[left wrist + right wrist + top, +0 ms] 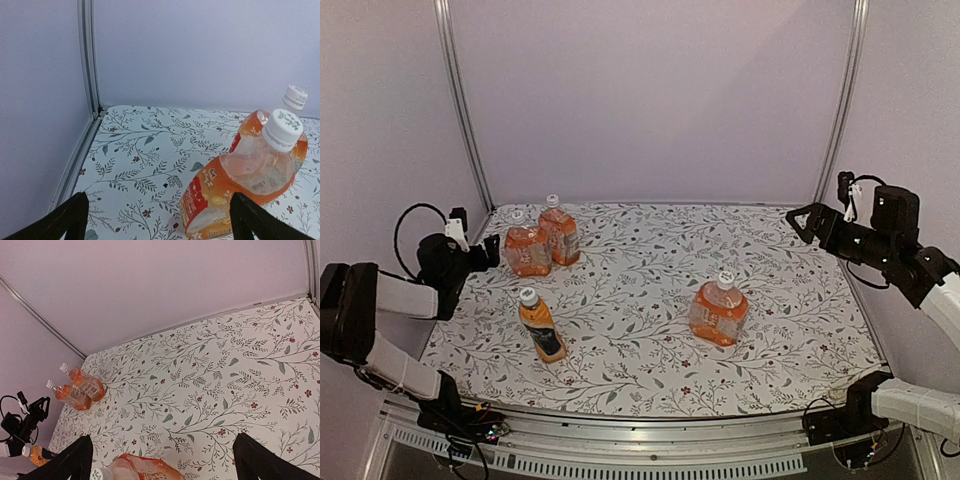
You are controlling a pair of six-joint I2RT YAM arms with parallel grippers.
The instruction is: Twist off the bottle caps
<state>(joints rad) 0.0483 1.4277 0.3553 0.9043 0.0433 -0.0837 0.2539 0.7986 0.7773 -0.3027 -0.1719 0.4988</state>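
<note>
- Near-left cap (528,296) sits at 7 o'clock on the worktop (640,375), near-right cap (725,279) at 4 (both on).
- Far caps (552,200) stand at 10 o'clock, beside the left gripper (488,252), which is wide open and empty: clamp a bottle (527,252) first.
- Right gripper (798,224), wide open and empty at 2 o'clock, should do the twisting.

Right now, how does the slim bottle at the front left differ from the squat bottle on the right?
The slim bottle is narrow; the squat bottle is broad and rounded. The slim bottle looks deeper orange with a dark band near its base; the squat bottle is paler. Both stand upright with white caps on.
</note>
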